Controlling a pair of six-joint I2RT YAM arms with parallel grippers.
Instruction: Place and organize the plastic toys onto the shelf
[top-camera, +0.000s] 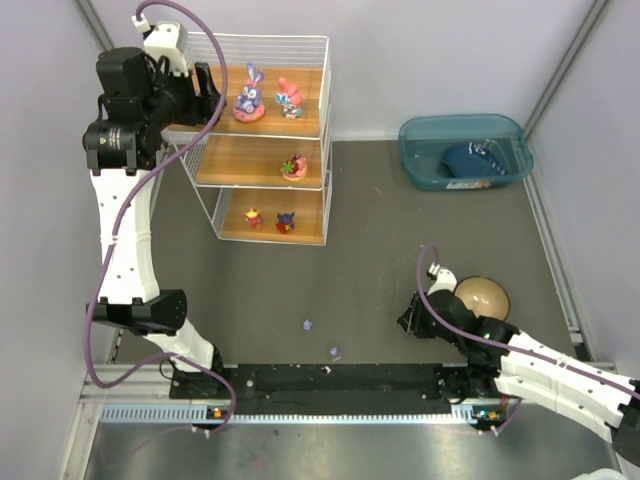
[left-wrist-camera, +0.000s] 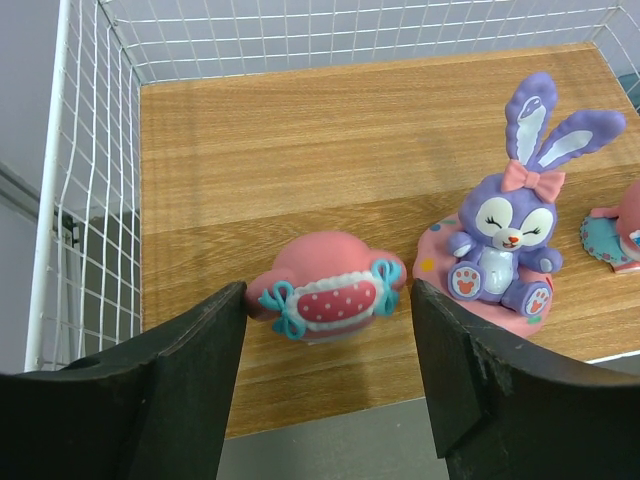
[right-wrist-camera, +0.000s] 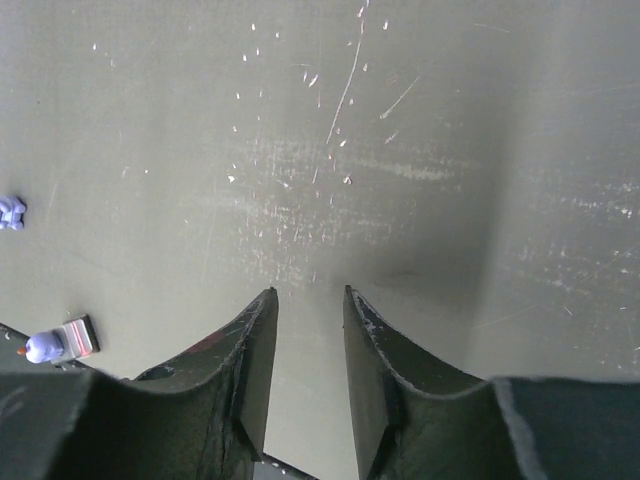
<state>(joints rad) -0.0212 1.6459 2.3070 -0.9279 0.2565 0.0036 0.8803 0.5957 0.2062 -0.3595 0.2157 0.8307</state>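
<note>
With your left gripper (left-wrist-camera: 327, 288) spread around the pink bow-trimmed plastic toy (left-wrist-camera: 325, 300) on the white wire shelf (left-wrist-camera: 300, 150), retreat straight back, nudging nothing.

Light: bright, even, overhead.
Shadows: soft; a faint patch just ahead of the right gripper (right-wrist-camera: 307, 295).
Glare: scratches glint on the table (right-wrist-camera: 450, 120).

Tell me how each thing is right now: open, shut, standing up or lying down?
Small pink dome-shaped plastic toy with teal bows: resting on the top board of the white wire shelf.
Left gripper: open, fingers either side of that toy.
Purple plastic bunny on a round pink base: upright.
Right gripper: slightly open, empty.
</note>
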